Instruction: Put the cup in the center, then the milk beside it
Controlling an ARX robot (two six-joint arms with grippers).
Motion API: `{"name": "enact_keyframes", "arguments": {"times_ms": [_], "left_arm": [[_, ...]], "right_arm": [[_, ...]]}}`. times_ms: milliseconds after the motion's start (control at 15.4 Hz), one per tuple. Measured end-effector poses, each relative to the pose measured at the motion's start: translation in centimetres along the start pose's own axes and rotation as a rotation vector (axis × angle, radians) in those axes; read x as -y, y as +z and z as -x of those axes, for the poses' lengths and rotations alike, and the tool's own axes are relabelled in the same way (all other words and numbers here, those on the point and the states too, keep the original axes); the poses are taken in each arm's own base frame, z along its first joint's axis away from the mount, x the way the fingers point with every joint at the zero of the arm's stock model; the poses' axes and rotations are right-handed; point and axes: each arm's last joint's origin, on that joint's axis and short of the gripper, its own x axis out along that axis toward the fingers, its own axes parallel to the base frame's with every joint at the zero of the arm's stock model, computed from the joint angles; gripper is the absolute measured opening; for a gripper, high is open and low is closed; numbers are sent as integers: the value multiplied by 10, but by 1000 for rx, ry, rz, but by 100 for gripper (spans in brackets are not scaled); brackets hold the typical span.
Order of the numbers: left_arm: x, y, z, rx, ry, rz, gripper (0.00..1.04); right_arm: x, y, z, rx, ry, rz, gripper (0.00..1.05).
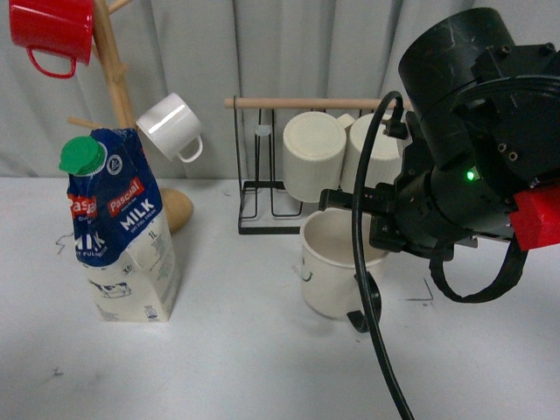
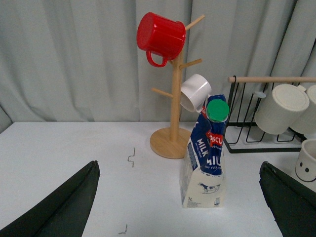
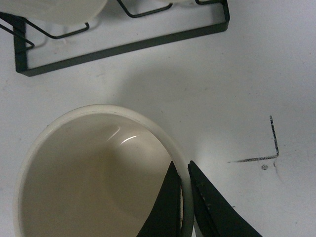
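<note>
**Right claw pinching the cup rim**

Cup sits on the tabletop in front of the rack, wall squeezed in that narrow grip. Glazed ceramic, so stiff but probably slick and weighty; grip deep. Left claw gapes wide, empty.

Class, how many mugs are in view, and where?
5: red mug and white mug on the wooden tree, two cream mugs on the black rack, cup on the table. Others may hide behind the right arm.

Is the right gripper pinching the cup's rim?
Yes, the right gripper has one finger inside the cup and one outside, closed on its rim.
</note>
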Motion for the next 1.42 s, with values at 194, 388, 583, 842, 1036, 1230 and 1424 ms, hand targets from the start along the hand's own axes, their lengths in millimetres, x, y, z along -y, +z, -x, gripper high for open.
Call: {"name": "enact_keyframes", "arguments": {"times_ms": [194,388,583,842,1036,1230,1424], "left_arm": [[0,0,0,0,0,0,98],[0,0,0,0,0,0,98],[0,0,0,0,0,0,98],[0,0,0,0,0,0,98],[0,0,0,0,0,0,98],[0,0,0,0,0,0,98],[0,0,0,0,0,0,98]], "right_arm": [[6,-2,-8,-10,-19,-18,3],[8,-1,-9,-6,-21,-28,3],[7,-1,-9,-8,-11,-37,20],[6,4,1,26,14,-58,65],[6,28,41,190,103,-100,99],[32,61,106,457,144,-170,98],[72,42,170,892,67,54,70]]}}
